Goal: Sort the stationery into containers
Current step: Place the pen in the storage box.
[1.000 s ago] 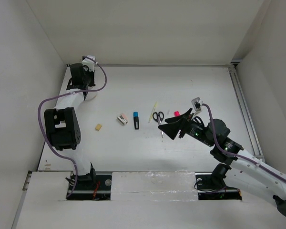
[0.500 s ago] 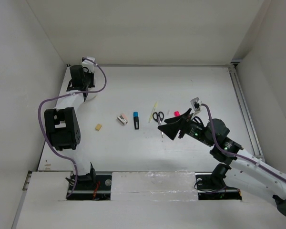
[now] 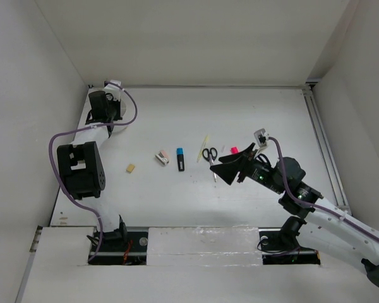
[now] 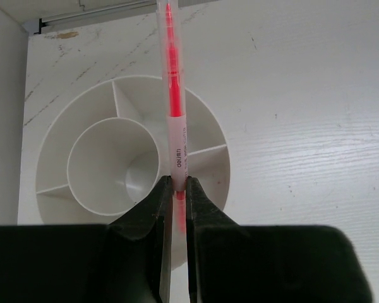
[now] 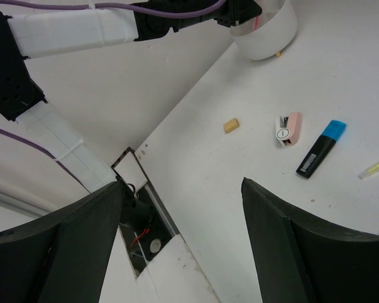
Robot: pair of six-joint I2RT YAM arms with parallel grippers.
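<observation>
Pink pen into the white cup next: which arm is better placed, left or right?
Left. The left fingers are shut on the pink pen, held right over the white cup. The right fingers are open and empty, far off by the scissors.

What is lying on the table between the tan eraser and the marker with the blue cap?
The small white-pink piece, apart from both the eraser and the marker; the top view shows it.

Pink pen (image 4: 175,126) pinched in the left claw (image 4: 175,186), right over the round white cup (image 4: 57,145) with its inner dividers. Lying loose on the worktop (image 3: 252,113), left to right: tan eraser (image 3: 131,168), white-pink piece (image 3: 162,157), blue-cap marker (image 3: 180,159), pale-yellow stick (image 3: 204,142), black-handled scissors (image 3: 209,154), pink-cap marker (image 3: 234,150) half hidden.
</observation>
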